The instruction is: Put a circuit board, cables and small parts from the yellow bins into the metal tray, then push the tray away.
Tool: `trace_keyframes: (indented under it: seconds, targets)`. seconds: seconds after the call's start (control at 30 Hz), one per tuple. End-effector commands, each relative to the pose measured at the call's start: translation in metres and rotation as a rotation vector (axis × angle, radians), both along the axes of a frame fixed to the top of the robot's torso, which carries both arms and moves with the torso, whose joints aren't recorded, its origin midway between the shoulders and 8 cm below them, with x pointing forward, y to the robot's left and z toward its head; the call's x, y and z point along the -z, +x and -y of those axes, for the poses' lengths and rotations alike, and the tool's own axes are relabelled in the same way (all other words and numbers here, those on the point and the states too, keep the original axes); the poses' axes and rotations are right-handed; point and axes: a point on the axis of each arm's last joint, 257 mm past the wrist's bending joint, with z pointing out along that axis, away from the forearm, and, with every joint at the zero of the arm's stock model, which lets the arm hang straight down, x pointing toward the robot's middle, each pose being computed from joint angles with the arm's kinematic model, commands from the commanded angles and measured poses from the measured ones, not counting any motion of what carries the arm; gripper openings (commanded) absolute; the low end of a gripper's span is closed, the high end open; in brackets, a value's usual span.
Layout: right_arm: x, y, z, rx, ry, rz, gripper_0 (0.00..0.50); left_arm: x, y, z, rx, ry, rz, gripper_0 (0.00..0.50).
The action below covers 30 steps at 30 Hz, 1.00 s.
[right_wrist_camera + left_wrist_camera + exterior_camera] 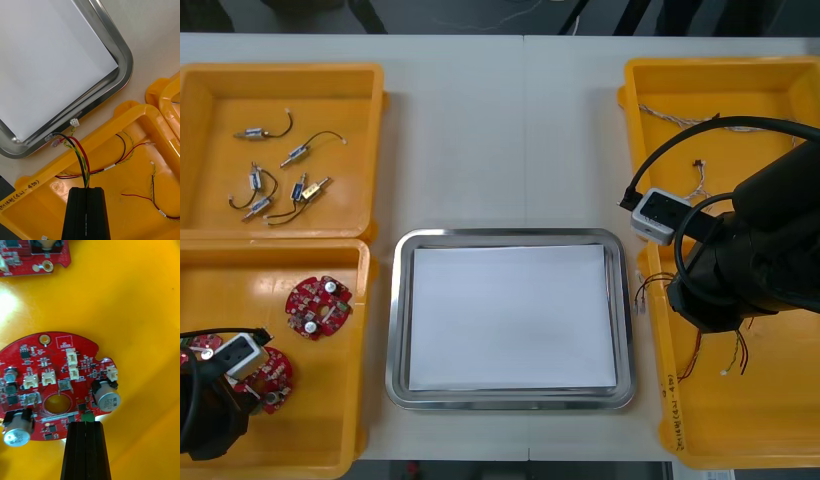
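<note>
Two arms low at the near bins. Left gripper [85,423] is in the near-left yellow bin [362,330], fingers clenched together beside a green part at the edge of a circuit board [56,382], which is in that bin. Metal tray [394,330] sits mid-table, white inside. Right gripper [86,188] is above the near-right yellow bin [138,112], pinching a red-yellow-black cable [83,157]. The cable's plug ends reach past the bin rim, near the tray rim.

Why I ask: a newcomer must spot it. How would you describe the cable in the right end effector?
Start at the metal tray, then the nearer yellow bin on the robot's right. The red, yellow and black cable crosses that bin's rim, pinched by the right end effector; its neighbours lie loose inside.
</note>
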Motion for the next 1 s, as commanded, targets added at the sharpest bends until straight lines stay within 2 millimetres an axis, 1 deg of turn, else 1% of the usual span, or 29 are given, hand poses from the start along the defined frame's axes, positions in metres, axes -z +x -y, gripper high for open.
trace_keyframes:
  seconds: [0.03,0.23,0.37,0.53,0.7,0.73,0.77,0.8,0.83,0.87,1.0]
  targets:
    - [-0.010,0.002,-0.011,-0.028,0.005,0.036,0.000,-0.027,0.018,0.000,0.029,0.025,0.038,0.000]
    - [-0.009,0.001,-0.012,-0.030,0.009,0.032,0.000,-0.035,0.022,0.000,0.017,0.019,0.044,0.000]
    - [-0.010,0.001,-0.015,-0.033,0.014,0.033,0.000,-0.039,0.022,0.003,0.010,0.010,0.037,0.000]
    - [-0.010,0.001,-0.014,-0.033,0.014,0.033,0.000,-0.037,0.019,0.010,-0.002,-0.017,0.032,0.000]
    - [-0.009,0.000,-0.014,-0.033,0.013,0.030,0.000,-0.031,0.012,0.011,-0.017,-0.032,0.020,0.000]
    - [-0.009,0.000,-0.014,-0.031,0.013,0.029,0.000,-0.030,0.011,0.011,-0.022,-0.039,0.024,0.021]
    - [-0.009,0.001,-0.014,-0.031,0.014,0.031,0.000,-0.029,0.010,0.011,-0.024,-0.041,0.024,0.088]
    - [-0.009,0.000,-0.014,-0.033,0.013,0.030,0.000,-0.028,0.008,0.012,-0.028,-0.048,0.024,0.335]
    - [-0.009,0.001,-0.014,-0.032,0.014,0.031,0.000,-0.028,0.007,0.011,-0.033,-0.052,0.027,0.472]
    - [-0.010,0.001,-0.014,-0.033,0.014,0.033,0.000,-0.028,0.007,0.012,-0.032,-0.054,0.030,0.500]
    - [-0.009,0.000,-0.014,-0.033,0.014,0.030,0.000,-0.028,0.007,0.013,-0.033,-0.060,0.033,0.500]
